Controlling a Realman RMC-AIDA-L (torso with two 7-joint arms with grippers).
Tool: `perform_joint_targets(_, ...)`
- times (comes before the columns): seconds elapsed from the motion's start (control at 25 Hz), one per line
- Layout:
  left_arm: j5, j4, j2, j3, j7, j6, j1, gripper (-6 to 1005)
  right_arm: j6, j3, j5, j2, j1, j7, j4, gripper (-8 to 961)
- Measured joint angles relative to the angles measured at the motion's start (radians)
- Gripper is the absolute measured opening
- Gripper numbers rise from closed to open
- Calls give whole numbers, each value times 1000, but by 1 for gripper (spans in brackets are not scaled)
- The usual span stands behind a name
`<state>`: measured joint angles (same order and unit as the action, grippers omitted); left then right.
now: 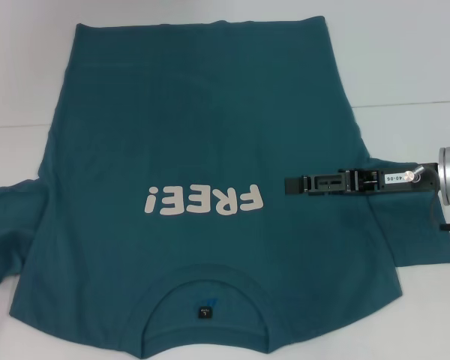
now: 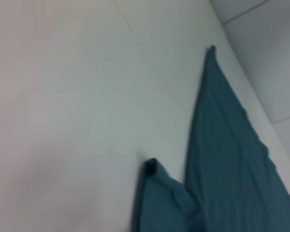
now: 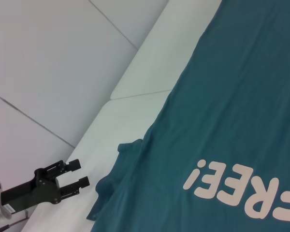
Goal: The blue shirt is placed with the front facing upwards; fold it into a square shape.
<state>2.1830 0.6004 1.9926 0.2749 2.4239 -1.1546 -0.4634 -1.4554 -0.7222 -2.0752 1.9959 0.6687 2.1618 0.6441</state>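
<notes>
Out at the far left, off the blue shirt's (image 1: 202, 142) left sleeve (image 1: 11, 225), the left gripper (image 3: 79, 174) hangs just beyond the sleeve's edge, over bare white counter (image 1: 22, 67). The right wrist view catches it clearly: two black fingers (image 3: 70, 166) spread apart with daylight between them, nothing held.

Moving onto the shirt itself, it lies flat on the counter, front up, hem at the far side and round collar (image 1: 206, 311) at the near edge, a small black label (image 1: 203, 312) showing inside the neck. The white "FREE!" lettering (image 1: 204, 200) runs across the chest, just beyond the collar.

Right of that lettering comes the right gripper (image 1: 292, 184), a slim black bar reaching in over the shirt's right shoulder area, its tip just beside the first letter. From the head view it is seen edge-on, so I cannot tell how far apart its fingers stand, and nothing visibly sits in them. The right sleeve (image 1: 420, 240) lies spread on the counter under that arm.
</notes>
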Motion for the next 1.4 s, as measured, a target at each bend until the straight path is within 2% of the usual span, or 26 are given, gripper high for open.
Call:
perform_joint_targets(0.44, 9, -48, 0, 28, -17, 92, -11, 750, 17, 4, 0, 0, -3, 1, -6, 923)
perform_joint_targets(1.0, 17, -70, 0, 66, -67, 123, -32, 750, 18, 2, 0, 1, -8, 1, -6, 922)
perform_joint_targets(1.4, 20, -103, -9, 70, -67, 119, -52, 731, 17, 5, 0, 0, -12, 1, -8, 922)
